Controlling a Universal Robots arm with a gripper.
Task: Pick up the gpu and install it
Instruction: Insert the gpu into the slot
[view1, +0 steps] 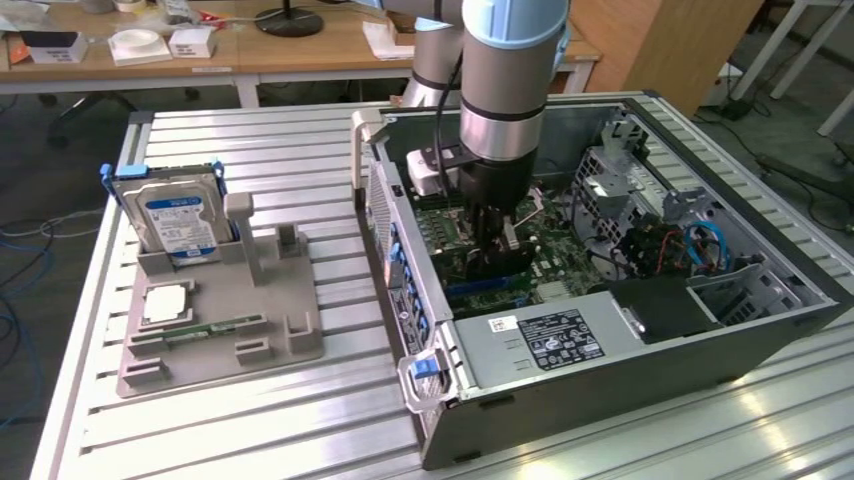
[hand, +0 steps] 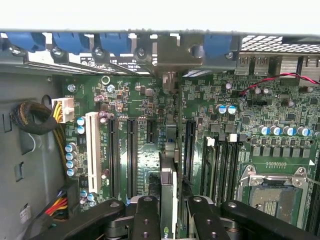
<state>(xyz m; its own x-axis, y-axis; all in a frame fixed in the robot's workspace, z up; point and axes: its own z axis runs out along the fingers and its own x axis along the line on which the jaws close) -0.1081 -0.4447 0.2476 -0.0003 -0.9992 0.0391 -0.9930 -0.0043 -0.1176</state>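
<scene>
My gripper (view1: 491, 240) reaches down into the open computer case (view1: 400, 230), just over the green motherboard (view1: 454, 225). In the wrist view the gripper (hand: 170, 220) is shut on the gpu (hand: 168, 185), a thin dark card seen edge-on between the two black fingers (hand: 146, 220). The card stands upright over the motherboard (hand: 150, 165), in line with the long black expansion slots (hand: 131, 155), its far end towards the case's rear wall with blue clips (hand: 112, 42). Whether it touches a slot is hidden.
Outside the case, at the exterior view's left, a grey holder (view1: 267, 320) carries a silver hard drive (view1: 174, 215), a green memory stick (view1: 214, 328) and a square chip (view1: 167, 303). Inside are the power supply (view1: 561, 335), cable bundles (hand: 35, 117) and the processor socket (hand: 275, 192).
</scene>
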